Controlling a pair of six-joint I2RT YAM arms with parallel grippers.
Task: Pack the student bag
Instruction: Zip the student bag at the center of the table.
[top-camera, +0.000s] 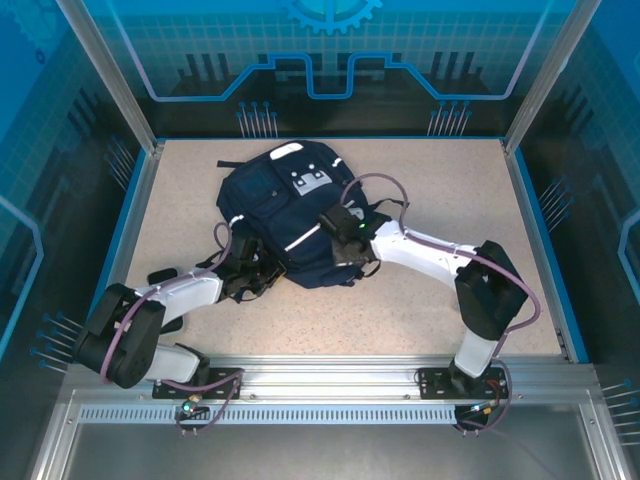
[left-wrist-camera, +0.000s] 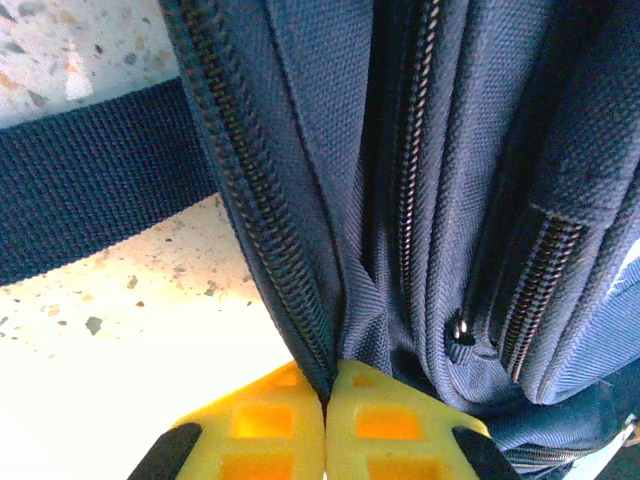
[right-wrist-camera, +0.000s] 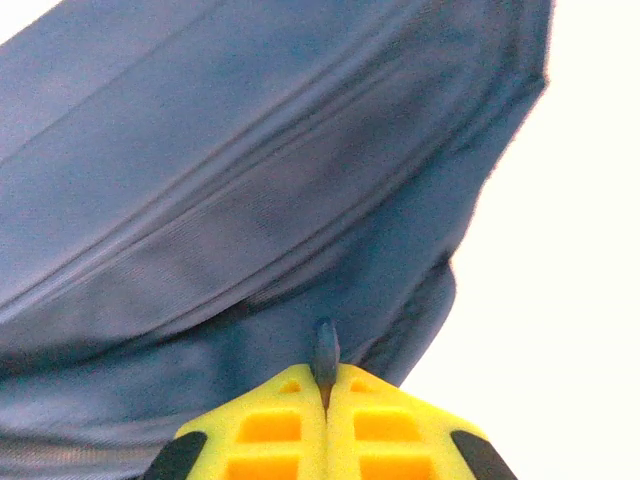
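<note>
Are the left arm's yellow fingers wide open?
No, the left gripper is shut on the student bag, yellow fingers pressed together.

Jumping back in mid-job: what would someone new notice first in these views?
The big navy bag lies in the middle of the speckled table, with both arms reaching in at its near edge. Up close, the left gripper is pinched shut on bag fabric right at a zipper. The right gripper is shut on a small blue tab of the bag.
</note>
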